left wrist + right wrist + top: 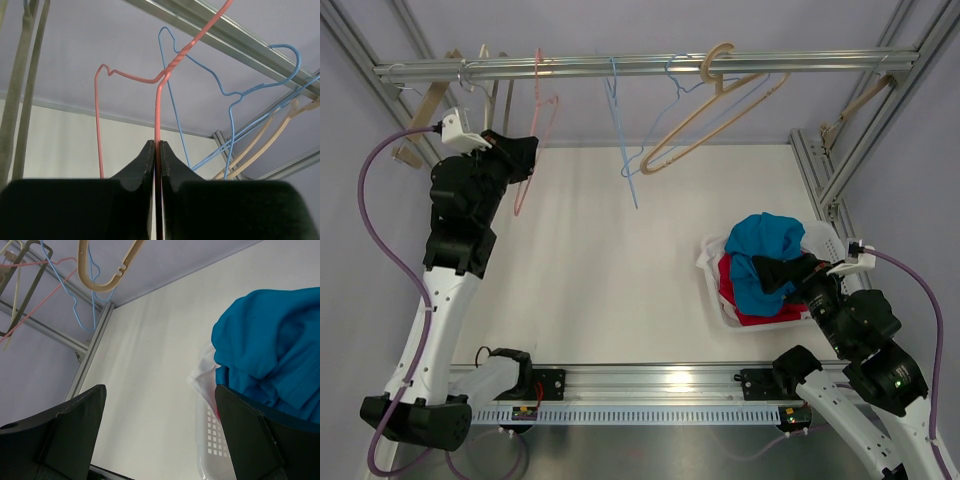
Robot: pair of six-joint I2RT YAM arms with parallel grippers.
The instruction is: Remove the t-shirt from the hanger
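Sitting in the white basket on the right side of the table is the blue t-shirt, bunched up on top of some red fabric, so it's off the hanger. The right gripper is right at the basket with its fingers spread wide and nothing between them; one finger is just beside the blue cloth, can't tell if it's actually touching.

Over on the left, the left gripper is up near the rail, fingers pressed together, pinching the bare pink wire hanger on its straight wire below the twisted neck. The hanger hangs from the rail. Further along the rail hang a couple of blue wire hangers and a beige one.
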